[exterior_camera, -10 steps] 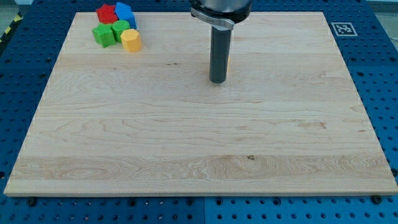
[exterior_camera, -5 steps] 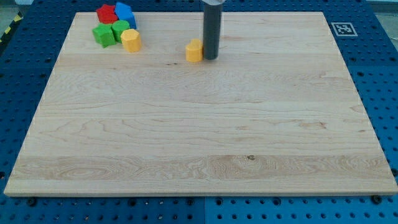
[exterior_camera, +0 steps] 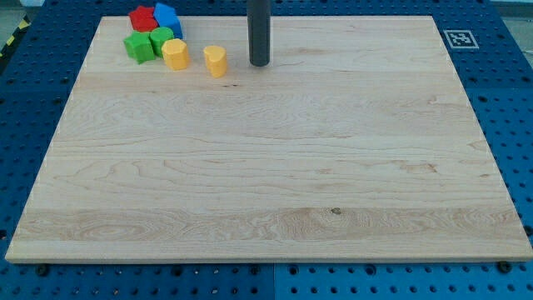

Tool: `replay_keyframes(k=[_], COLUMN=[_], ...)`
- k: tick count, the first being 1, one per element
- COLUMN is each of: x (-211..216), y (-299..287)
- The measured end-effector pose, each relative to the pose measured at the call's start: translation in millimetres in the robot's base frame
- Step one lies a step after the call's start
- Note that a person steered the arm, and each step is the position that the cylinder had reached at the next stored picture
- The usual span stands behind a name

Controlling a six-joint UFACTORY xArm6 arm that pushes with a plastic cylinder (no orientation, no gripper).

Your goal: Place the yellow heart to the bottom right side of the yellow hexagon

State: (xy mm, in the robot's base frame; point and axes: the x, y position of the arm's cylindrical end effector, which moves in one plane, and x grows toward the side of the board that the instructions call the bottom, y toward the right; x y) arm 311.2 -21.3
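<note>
The yellow heart (exterior_camera: pixel 216 61) lies on the wooden board near the view's top left. The yellow hexagon (exterior_camera: pixel 175 53) sits just to its left, with a small gap between them. The heart is to the right of and slightly lower than the hexagon. My tip (exterior_camera: pixel 259 63) is to the right of the heart, apart from it by about a block's width. The rod stands upright.
A cluster at the view's top left touches the hexagon: a red block (exterior_camera: pixel 142 17), a blue block (exterior_camera: pixel 167 17), and two green blocks (exterior_camera: pixel 138 47) (exterior_camera: pixel 160 38). The board's top edge (exterior_camera: pixel 350 16) is close behind. A marker tag (exterior_camera: pixel 457 37) sits off the board's top right corner.
The yellow heart has slid left, from beside the rod near the middle top to just right of the hexagon. My tip has moved left and toward the board's top edge, and now stands apart from the heart.
</note>
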Motion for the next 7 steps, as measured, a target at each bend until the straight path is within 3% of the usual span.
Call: replay_keyframes(k=[3, 4, 7], x=[3.8, 3.8, 75.3], y=[-83.2, -76.5, 145.2])
